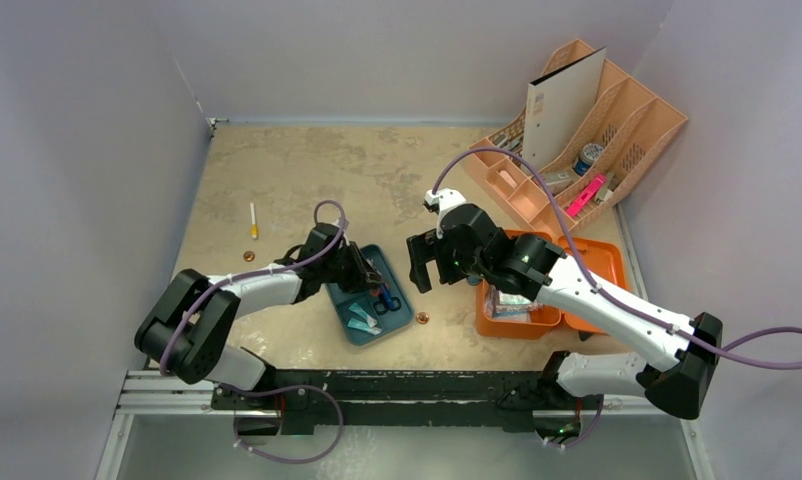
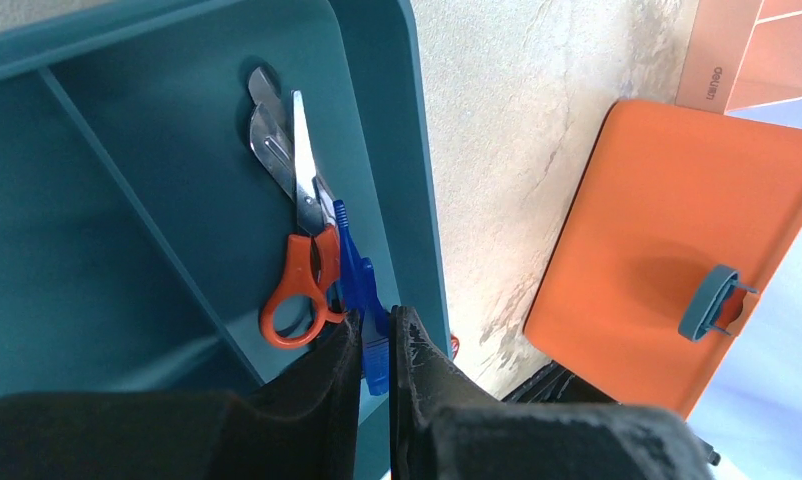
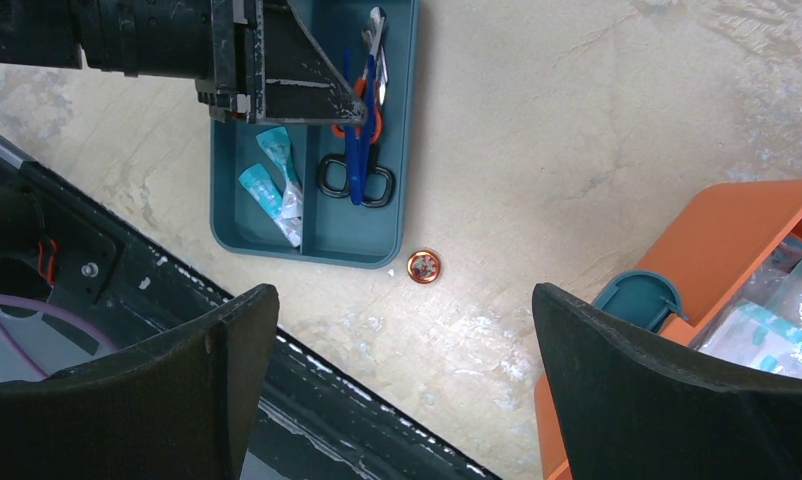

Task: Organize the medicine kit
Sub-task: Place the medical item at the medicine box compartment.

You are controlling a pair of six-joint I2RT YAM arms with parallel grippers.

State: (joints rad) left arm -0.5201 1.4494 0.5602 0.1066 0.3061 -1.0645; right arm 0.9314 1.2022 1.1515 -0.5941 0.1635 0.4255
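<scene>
Pinching what seems a blue-handled tool (image 2: 352,262) beside the orange scissors (image 2: 299,300), the left gripper (image 2: 378,328) is nearly closed inside the teal tray (image 2: 417,150). Right of the tray the right gripper (image 3: 405,298) hangs wide open; farther right lies the medicine kit (image 1: 517,327), lid open.

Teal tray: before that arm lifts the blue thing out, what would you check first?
1. Left gripper shut on blue tool: ok.
2. Orange-handled scissors clear of it: not ok, they lie against it.
3. Medicine kit lid open: ok.
4. Right gripper open, empty: ok.
5. Way to the kit free: not ok, Right gripper hangs between tray and kit.
6. Room left in the kit: cannot tell.
</scene>
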